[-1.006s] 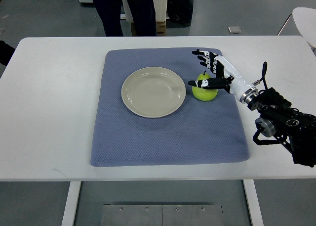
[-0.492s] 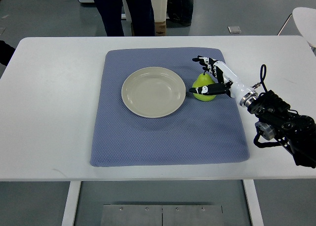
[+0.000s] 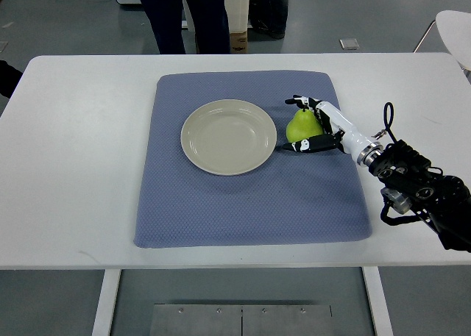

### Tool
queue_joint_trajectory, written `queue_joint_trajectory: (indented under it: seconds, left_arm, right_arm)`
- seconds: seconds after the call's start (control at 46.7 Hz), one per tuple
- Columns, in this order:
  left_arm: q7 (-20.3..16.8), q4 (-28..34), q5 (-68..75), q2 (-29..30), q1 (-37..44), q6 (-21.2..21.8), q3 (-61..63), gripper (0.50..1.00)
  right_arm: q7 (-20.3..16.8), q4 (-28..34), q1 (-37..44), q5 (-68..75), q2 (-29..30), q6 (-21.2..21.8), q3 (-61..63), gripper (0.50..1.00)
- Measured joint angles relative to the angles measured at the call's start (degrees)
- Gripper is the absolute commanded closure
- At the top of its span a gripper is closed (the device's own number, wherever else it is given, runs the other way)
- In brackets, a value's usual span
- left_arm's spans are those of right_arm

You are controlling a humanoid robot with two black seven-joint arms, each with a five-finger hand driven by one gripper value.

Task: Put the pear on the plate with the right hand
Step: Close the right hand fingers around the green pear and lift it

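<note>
Pear stood on the blue mat, just right of the plate. Your right hand cupped it, fingers curled around its sides. It looked firm, smooth, light and roll-prone; hold the wide lower body.

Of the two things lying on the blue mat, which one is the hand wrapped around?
The green pear, right of the plate. The right hand curls around it; the plate sits apart, untouched.
</note>
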Motion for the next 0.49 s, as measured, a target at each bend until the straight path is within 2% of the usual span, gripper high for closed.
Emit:
queue_joint_trajectory:
  seconds: [0.193,0.278,0.321,0.342,0.449,0.471,0.492]
  left_arm:
    - [0.00,0.00,0.00,0.00,0.00,0.00,0.02,0.500]
    - [0.00,0.00,0.00,0.00,0.00,0.00,0.02,0.500]
    - [0.00,0.00,0.00,0.00,0.00,0.00,0.02,0.500]
    - [0.00,0.00,0.00,0.00,0.00,0.00,0.03,0.500]
    - [0.00,0.00,0.00,0.00,0.00,0.00,0.02,0.500]
    - [0.00,0.00,-0.01,0.00,0.00,0.00,0.01,0.500]
    - [0.00,-0.01,-0.01,0.00,0.00,0.00,0.01,0.500]
  right_arm:
    - [0.00,0.02,0.08,0.00,0.03,0.00,-1.44,0.523]
    - [0.00,0.02,0.13,0.00,0.23,0.00,-1.53,0.596]
    - [0.00,0.01,0.14,0.00,0.26,-0.01,-1.54,0.651]
    - [0.00,-0.01,0.17,0.00,0.26,0.00,-1.58,0.694]
    - [0.00,-0.01,0.49,-0.51,0.29,0.03,-1.78,0.975]
    - [0.00,-0.02,0.51,-0.90,0.29,0.04,-1.85,1.000]
    - [0.00,-0.04,0.54,-1.28,0.28,0.05,-1.91,1.000]
